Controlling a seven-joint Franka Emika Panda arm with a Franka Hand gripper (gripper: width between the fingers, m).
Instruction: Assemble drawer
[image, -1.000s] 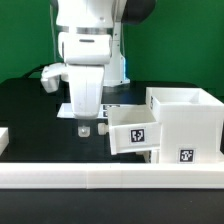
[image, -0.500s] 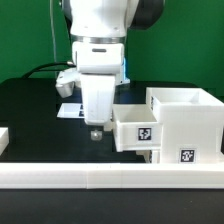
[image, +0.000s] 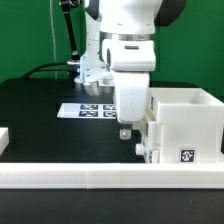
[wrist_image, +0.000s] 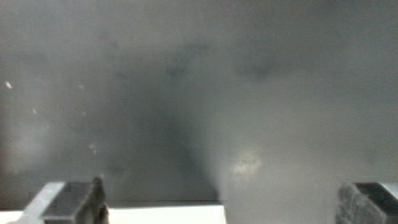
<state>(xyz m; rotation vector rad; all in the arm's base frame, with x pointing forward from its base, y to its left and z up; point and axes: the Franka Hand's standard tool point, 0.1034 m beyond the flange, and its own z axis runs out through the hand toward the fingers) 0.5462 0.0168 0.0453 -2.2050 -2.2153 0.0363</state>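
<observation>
White rail (image: 110, 180) runs across the foreground, nearest the onlooker, with the black surface (image: 40, 120) behind it. Just beyond, at the exterior view's right, stands the drawer (image: 185, 125): an open-topped housing with a tag on its near face. The gripper (image: 131, 128) hangs at the housing's left face, in front of where a tray would sit; the arm hides that tray, so its seating cannot be told. In the wrist view the fingers (wrist_image: 71, 203) stand wide apart with nothing between them, only dark surface and a pale edge below. Farther back lies the marker board (image: 85, 108). Judged step: pushing a tray into the housing. The next move likely calls for a straight push toward the exterior view's right, along the tray's sliding axis. The housing's open side faces up; its long axis appears to run left to right.
</observation>
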